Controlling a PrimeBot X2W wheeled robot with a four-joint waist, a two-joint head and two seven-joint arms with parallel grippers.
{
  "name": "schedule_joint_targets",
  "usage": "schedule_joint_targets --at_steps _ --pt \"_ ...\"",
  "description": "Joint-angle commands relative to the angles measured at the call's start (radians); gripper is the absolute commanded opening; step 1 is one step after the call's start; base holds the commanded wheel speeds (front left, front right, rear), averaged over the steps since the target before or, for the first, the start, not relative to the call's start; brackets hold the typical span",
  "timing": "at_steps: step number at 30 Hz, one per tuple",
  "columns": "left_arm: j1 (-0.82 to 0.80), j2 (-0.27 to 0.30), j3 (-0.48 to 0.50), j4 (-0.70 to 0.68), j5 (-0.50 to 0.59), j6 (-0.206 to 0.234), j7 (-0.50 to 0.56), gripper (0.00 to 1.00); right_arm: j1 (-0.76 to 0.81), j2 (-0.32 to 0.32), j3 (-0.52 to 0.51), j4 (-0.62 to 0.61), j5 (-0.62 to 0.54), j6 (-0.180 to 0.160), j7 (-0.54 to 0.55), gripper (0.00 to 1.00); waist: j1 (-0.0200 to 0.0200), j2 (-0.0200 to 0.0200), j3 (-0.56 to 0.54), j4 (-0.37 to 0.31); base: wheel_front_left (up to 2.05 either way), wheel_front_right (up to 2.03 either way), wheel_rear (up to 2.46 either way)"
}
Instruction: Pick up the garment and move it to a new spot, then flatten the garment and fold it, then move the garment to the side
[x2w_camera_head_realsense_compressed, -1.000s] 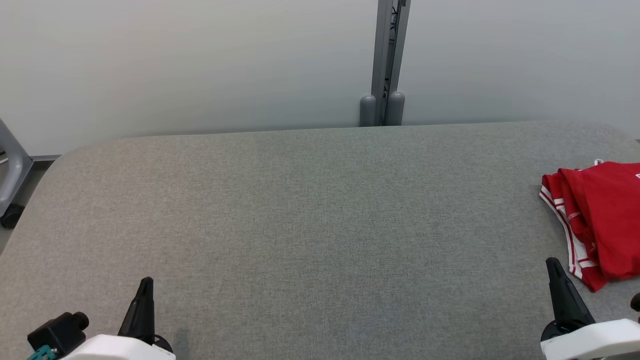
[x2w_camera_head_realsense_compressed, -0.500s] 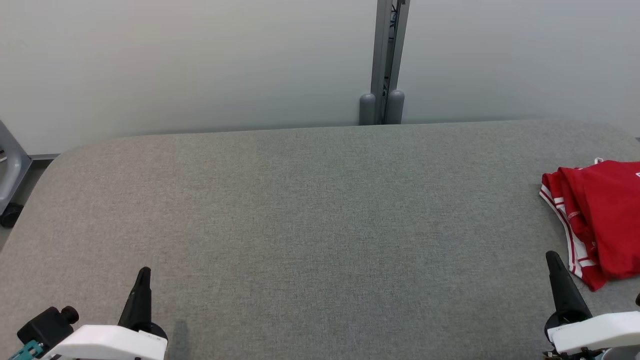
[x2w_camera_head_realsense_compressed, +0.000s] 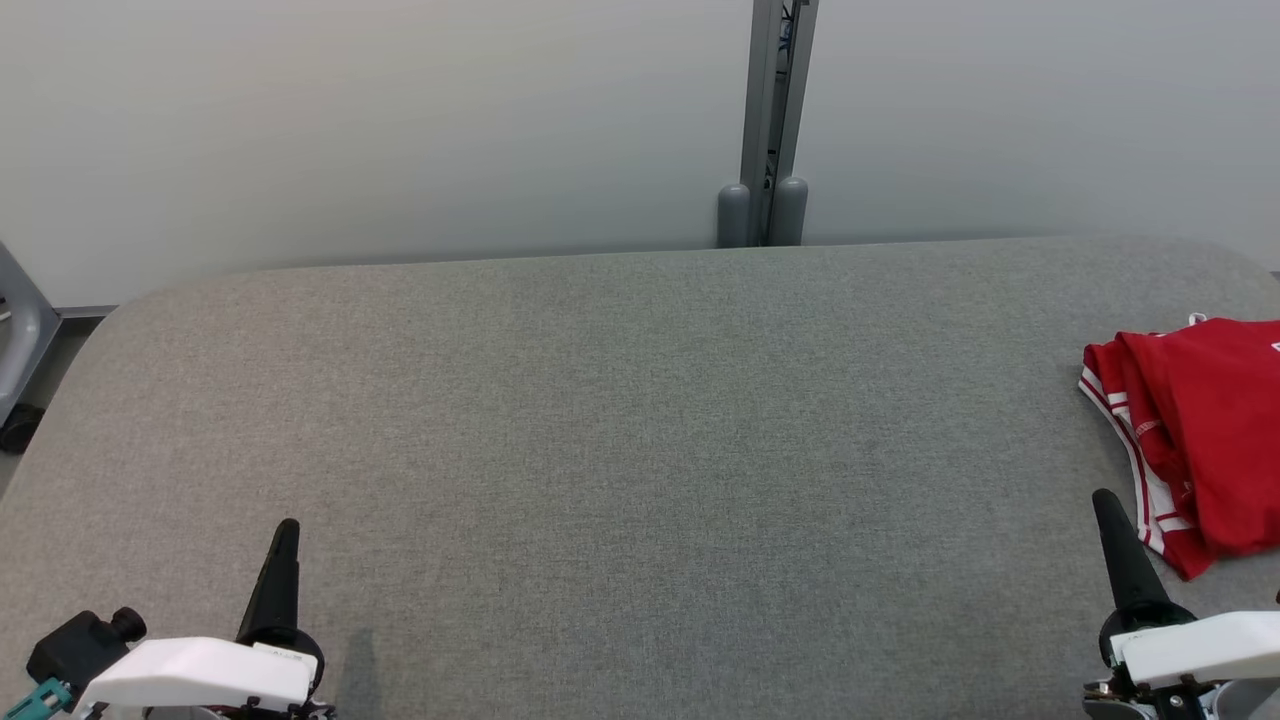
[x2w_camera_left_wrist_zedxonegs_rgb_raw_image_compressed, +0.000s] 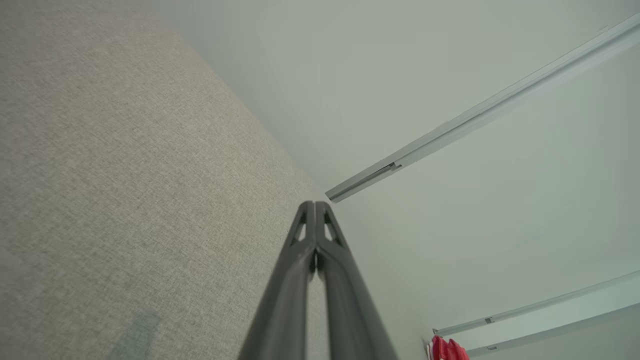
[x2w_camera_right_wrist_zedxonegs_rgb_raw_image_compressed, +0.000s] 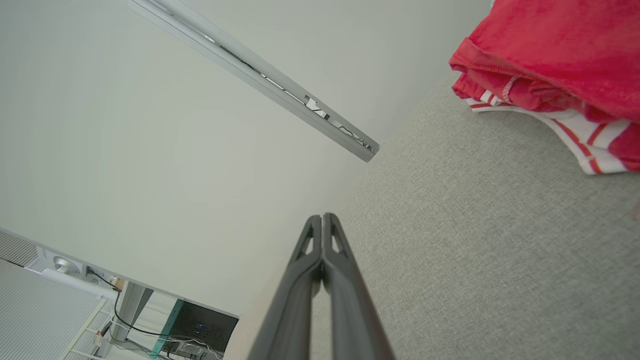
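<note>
The garment is red with white-striped trim, folded and lying at the right edge of the grey cloth-covered table; it also fills the right wrist view's upper right as the garment, and shows as a tiny red patch in the left wrist view. My left gripper stands at the lower left, shut and empty, its fingers pressed together. At the lower right my right gripper is shut and empty, just left of the garment's near corner, not touching it; its closed fingers point over bare table.
A grey metal post stands against the pale wall behind the table's far edge. A chair leg with a castor is off the table's left end. A desk with a dark box and cables appears in the right wrist view.
Both gripper tips have shifted slightly up in the head view and their white bodies rose from the bottom edge. The garment has not moved.
</note>
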Motion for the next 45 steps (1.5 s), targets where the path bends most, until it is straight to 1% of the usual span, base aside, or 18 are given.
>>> schedule_joint_targets --at_steps 1,23,45 --pt "-0.033 0.005 0.012 -0.005 -0.017 -0.009 0.005 0.0 -0.021 -0.009 -0.005 -0.003 0.021 0.0 0.008 0.0 0.0 0.0 0.0 0.0 0.0 0.0 0.0" --pt "-0.072 -0.032 0.064 0.024 -0.198 -0.059 0.051 0.0 -0.058 -0.009 -0.01 0.037 0.239 0.0 0.034 0.0 0.0 0.0 0.006 -0.003 0.0 0.0 0.0" --pt "-0.101 -0.062 0.106 0.048 -0.341 -0.096 0.088 0.0 -0.086 -0.009 -0.013 0.069 0.412 0.0 0.054 0.0 0.0 0.0 0.012 -0.005 0.0 0.0 0.0"
